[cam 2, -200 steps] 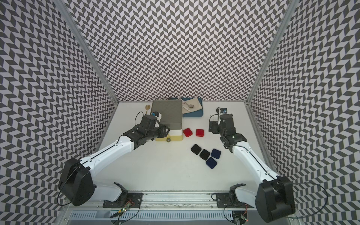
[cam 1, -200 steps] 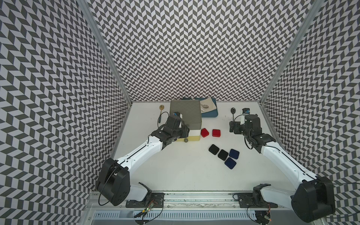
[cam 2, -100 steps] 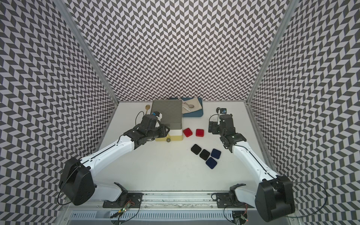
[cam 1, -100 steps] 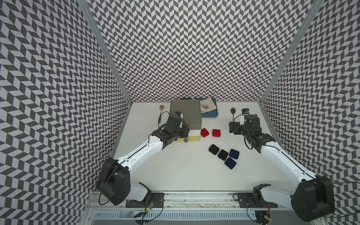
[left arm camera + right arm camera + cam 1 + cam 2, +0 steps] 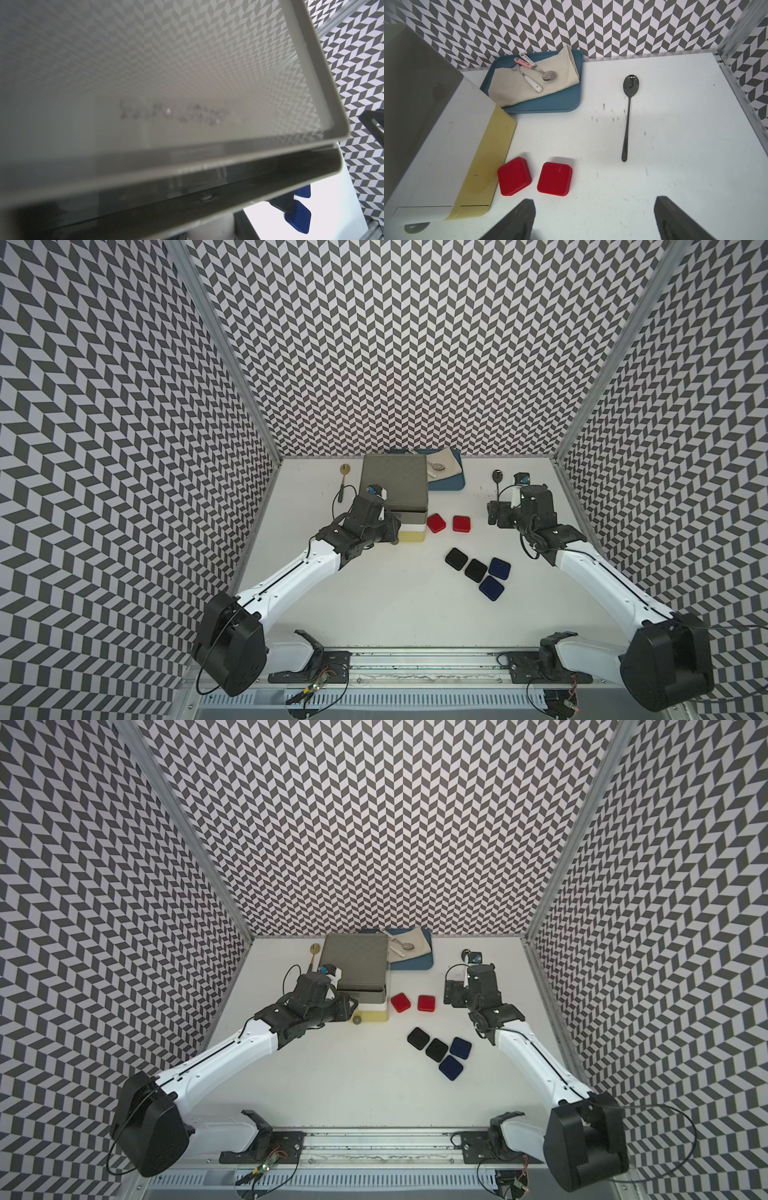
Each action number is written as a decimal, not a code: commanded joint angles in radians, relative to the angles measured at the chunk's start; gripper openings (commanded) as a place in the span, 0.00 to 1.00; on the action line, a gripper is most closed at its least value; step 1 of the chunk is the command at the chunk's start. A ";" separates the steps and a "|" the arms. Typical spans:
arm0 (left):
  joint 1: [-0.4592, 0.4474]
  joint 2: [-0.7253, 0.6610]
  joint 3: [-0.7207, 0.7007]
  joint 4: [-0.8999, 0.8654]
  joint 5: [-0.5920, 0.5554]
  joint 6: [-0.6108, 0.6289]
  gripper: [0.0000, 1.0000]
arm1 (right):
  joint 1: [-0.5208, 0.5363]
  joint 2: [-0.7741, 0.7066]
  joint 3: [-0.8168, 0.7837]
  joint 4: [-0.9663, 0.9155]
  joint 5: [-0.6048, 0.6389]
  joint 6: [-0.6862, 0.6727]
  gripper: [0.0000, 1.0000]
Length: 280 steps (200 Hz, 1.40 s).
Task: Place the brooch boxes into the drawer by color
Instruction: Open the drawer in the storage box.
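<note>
Left tool (image 5: 351, 1006) stays at the drawer (image 5: 357, 961) front, grip unclear; right tool (image 5: 594, 204) remains open, top drawer now slightly out.

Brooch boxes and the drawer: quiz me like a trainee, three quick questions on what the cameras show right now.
1. True or false: all six brooch boxes lie on the table, outside the drawer.
2. Which pair lies nearest the drawer? A red boxes, B black, C blue.
3. Fill in: the right gripper stands ___ and holds nothing.
Key: 1 true; 2 A; 3 open.
</note>
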 commanded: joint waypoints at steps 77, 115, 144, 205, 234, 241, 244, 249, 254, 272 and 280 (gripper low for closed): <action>-0.167 -0.190 -0.091 -0.040 -0.139 -0.099 0.15 | 0.012 0.002 0.024 0.009 -0.017 0.013 0.93; -0.218 -0.245 -0.148 -0.070 -0.171 -0.146 0.15 | 0.018 0.004 0.028 0.006 -0.019 0.015 0.93; -0.233 -0.281 -0.161 -0.097 -0.182 -0.168 0.15 | 0.023 0.012 0.034 0.004 -0.019 0.018 0.93; -0.270 -0.356 -0.213 -0.129 -0.205 -0.215 0.15 | 0.037 0.035 0.048 0.000 -0.012 0.020 0.93; -0.303 -0.369 -0.231 -0.130 -0.222 -0.235 0.16 | 0.041 0.046 0.055 0.000 -0.012 0.021 0.93; -0.308 -0.368 -0.233 -0.127 -0.226 -0.238 0.16 | 0.042 0.049 0.059 0.000 -0.012 0.021 0.93; -0.310 -0.368 -0.233 -0.126 -0.229 -0.238 0.16 | 0.043 0.051 0.060 0.000 -0.012 0.021 0.93; -0.313 -0.366 -0.233 -0.124 -0.230 -0.239 0.16 | 0.044 0.053 0.062 0.000 -0.011 0.023 0.93; -0.316 -0.365 -0.232 -0.122 -0.233 -0.240 0.18 | 0.045 0.055 0.063 -0.001 -0.012 0.024 0.93; -0.326 -0.355 -0.226 -0.116 -0.234 -0.242 0.22 | 0.048 0.061 0.069 -0.003 -0.012 0.024 0.93; -0.334 -0.352 -0.224 -0.116 -0.241 -0.244 0.24 | 0.050 0.065 0.072 -0.006 -0.012 0.024 0.93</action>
